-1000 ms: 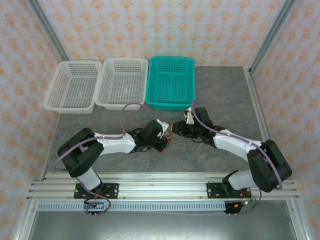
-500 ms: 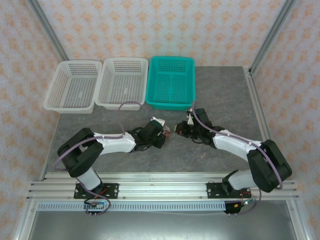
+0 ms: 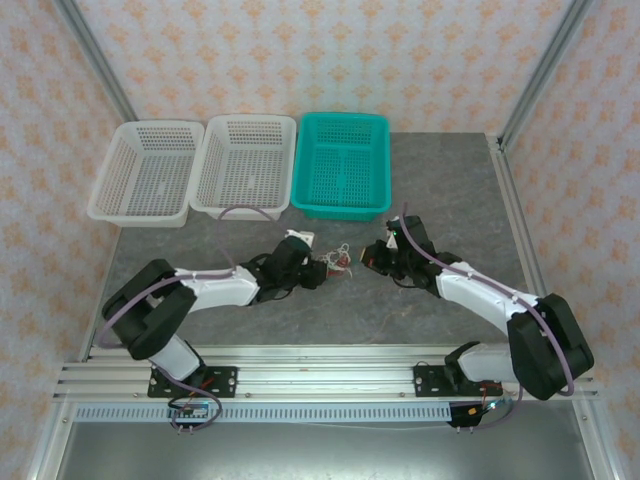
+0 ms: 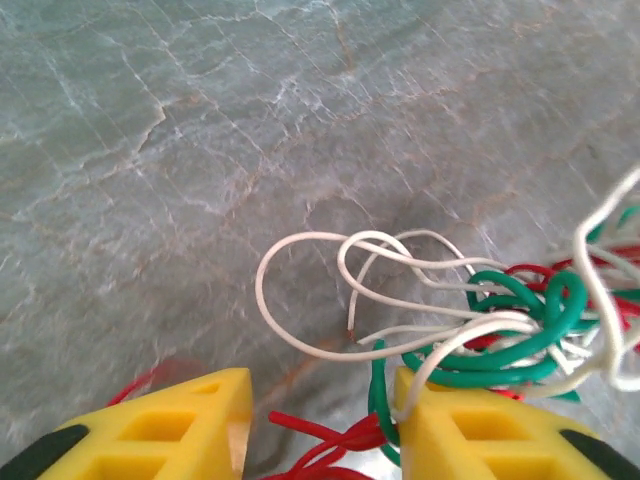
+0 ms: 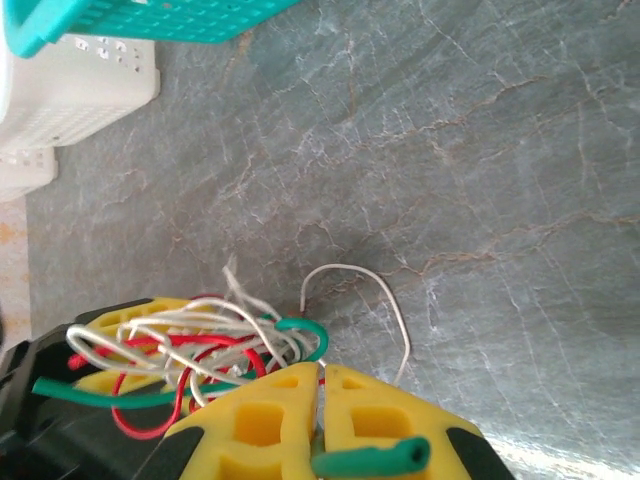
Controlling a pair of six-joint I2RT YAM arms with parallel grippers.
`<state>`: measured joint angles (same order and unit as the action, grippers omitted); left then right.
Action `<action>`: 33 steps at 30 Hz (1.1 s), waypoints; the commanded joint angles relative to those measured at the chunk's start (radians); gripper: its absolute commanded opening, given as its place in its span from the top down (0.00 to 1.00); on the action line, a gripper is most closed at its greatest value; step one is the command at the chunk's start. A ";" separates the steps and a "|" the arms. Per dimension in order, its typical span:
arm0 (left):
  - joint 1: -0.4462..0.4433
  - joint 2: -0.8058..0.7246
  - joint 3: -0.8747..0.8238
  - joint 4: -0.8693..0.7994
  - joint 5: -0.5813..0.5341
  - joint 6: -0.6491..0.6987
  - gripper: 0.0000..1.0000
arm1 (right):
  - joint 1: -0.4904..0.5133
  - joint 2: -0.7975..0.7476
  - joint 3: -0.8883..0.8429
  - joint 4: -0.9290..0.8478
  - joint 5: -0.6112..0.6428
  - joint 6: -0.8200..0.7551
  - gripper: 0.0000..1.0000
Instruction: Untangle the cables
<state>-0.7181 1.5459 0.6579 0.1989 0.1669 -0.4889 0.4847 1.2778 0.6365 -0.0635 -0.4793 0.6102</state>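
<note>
pulling is risky: if the green cable (image 5: pixel 375 459) pinched in the right gripper (image 5: pixel 320 378) is drawn away, the knot could be tightened, since the cables (image 3: pixel 338 262) are bunched at the middle of the bench (image 3: pixel 450 200). loops could be snagged on the left gripper (image 4: pixel 320 400), whose fingers are spread over red and white strands.

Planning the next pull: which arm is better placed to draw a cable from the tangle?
Right, probably: the right gripper is shut on a green cable, ready to pull; the left gripper stands open beside the tangle.
</note>
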 commanded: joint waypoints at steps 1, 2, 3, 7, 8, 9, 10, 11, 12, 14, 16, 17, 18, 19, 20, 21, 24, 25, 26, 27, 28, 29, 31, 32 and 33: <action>0.025 -0.127 -0.052 -0.013 0.076 0.024 0.43 | -0.030 -0.031 0.013 -0.016 0.030 -0.029 1.00; 0.025 -0.171 -0.051 -0.010 0.100 0.026 0.38 | -0.029 -0.028 0.014 -0.003 0.015 -0.028 1.00; 0.025 -0.209 -0.043 -0.021 0.116 0.027 0.34 | -0.028 -0.022 0.015 0.005 0.008 -0.026 1.00; 0.026 -0.294 0.025 -0.094 0.146 -0.001 0.32 | -0.019 0.000 0.027 0.020 -0.016 -0.026 1.00; 0.025 -0.292 0.057 -0.130 0.141 -0.020 0.32 | -0.015 0.006 0.030 0.025 -0.021 -0.026 1.00; 0.025 -0.280 0.088 -0.163 0.140 -0.039 0.33 | -0.010 0.011 0.032 0.027 -0.023 -0.026 1.00; 0.026 -0.259 0.113 -0.188 0.140 -0.071 0.34 | -0.006 0.014 0.034 0.031 -0.023 -0.026 1.00; 0.027 -0.232 0.146 -0.222 0.133 -0.104 0.35 | -0.002 0.017 0.035 0.034 -0.024 -0.024 1.00; 0.026 -0.197 0.174 -0.249 0.129 -0.140 0.36 | 0.002 0.018 0.035 0.036 -0.026 -0.023 1.00; 0.028 -0.134 0.211 -0.259 0.137 -0.200 0.39 | 0.009 0.021 0.031 0.050 -0.031 -0.023 1.00; 0.031 -0.071 0.231 -0.230 0.148 -0.258 0.43 | 0.013 0.026 0.034 0.056 -0.035 -0.017 1.00; 0.032 -0.041 0.245 -0.219 0.155 -0.284 0.44 | 0.016 0.029 0.038 0.053 -0.046 -0.018 1.00; 0.032 -0.015 0.255 -0.210 0.162 -0.301 0.46 | 0.018 0.029 0.043 0.052 -0.053 -0.019 1.00; 0.032 0.014 0.267 -0.187 0.189 -0.310 0.47 | 0.022 0.029 0.045 0.051 -0.056 -0.021 1.00; 0.032 0.043 0.277 -0.159 0.226 -0.321 0.47 | 0.027 0.028 0.047 0.055 -0.058 -0.022 1.00; 0.031 0.064 0.281 -0.135 0.255 -0.328 0.47 | 0.031 0.028 0.048 0.057 -0.058 -0.021 1.00; 0.021 0.107 0.288 -0.114 0.282 -0.323 0.49 | 0.035 0.033 0.052 0.060 -0.061 -0.019 1.00; 0.020 0.116 0.290 -0.131 0.271 -0.318 0.55 | 0.037 0.035 0.051 0.063 -0.059 -0.018 1.00; 0.019 0.121 0.289 -0.149 0.255 -0.312 0.63 | 0.038 0.035 0.048 0.069 -0.059 -0.012 1.00; 0.022 0.127 0.287 -0.165 0.238 -0.308 0.70 | 0.037 0.036 0.046 0.073 -0.057 -0.008 1.00; 0.025 0.129 0.284 -0.185 0.214 -0.306 0.80 | 0.037 0.037 0.043 0.079 -0.053 -0.003 1.00; 0.031 0.131 0.279 -0.198 0.195 -0.306 0.91 | 0.037 0.035 0.042 0.080 -0.048 0.001 1.00; 0.054 0.121 0.251 -0.207 0.163 -0.314 1.00 | 0.036 0.020 0.036 0.063 -0.010 0.001 1.00; 0.069 0.110 0.228 -0.205 0.149 -0.321 1.00 | 0.032 0.007 0.031 0.041 0.024 0.002 1.00; 0.084 0.098 0.207 -0.204 0.141 -0.323 1.00 | 0.023 -0.011 0.025 0.013 0.061 0.006 1.00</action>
<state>-0.6788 1.6741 0.9081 0.0452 0.3866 -0.8001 0.5163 1.3106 0.6552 -0.0315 -0.5037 0.6052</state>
